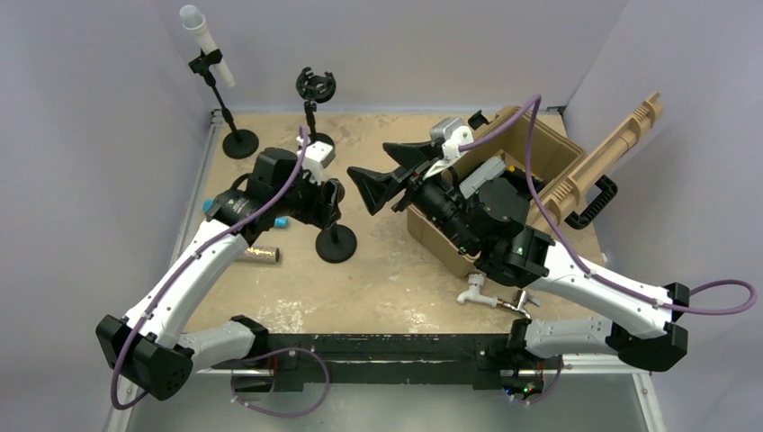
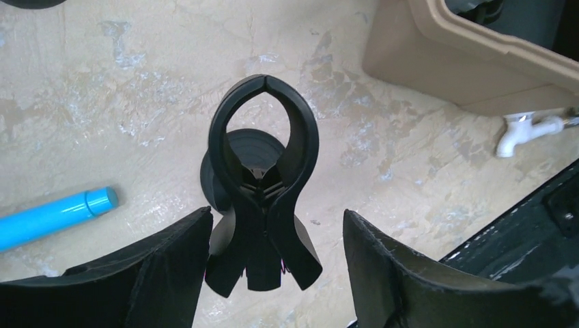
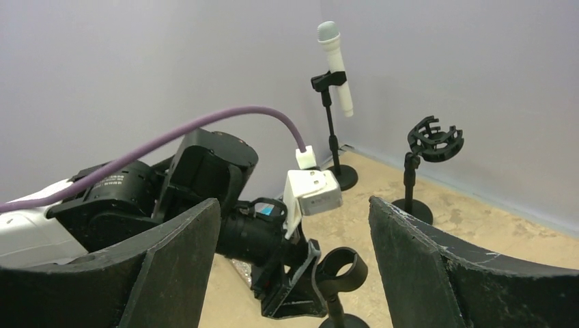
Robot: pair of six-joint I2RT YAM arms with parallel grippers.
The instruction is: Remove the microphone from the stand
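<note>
A white microphone [image 1: 205, 40] with a pale grey head still sits tilted in the clip of a black stand [image 1: 239, 144] in the far left corner; the right wrist view shows the same microphone [image 3: 334, 65]. My left gripper [image 2: 276, 215] is open. Its fingers flank the squeeze handles of an empty black clip [image 2: 264, 164] on a nearer stand [image 1: 336, 243], with gaps on both sides. The clip's ring is closed with nothing in it. My right gripper [image 3: 293, 201] is open and empty, raised mid-table and pointing left at the left wrist.
A blue cylinder [image 2: 54, 215] lies on the table left of the clip stand. A third stand with an empty shock mount [image 1: 315, 87] is at the back. A glittery tube [image 1: 259, 256], a white tap-shaped part [image 1: 475, 292] and an open tan case [image 1: 531, 171] lie around.
</note>
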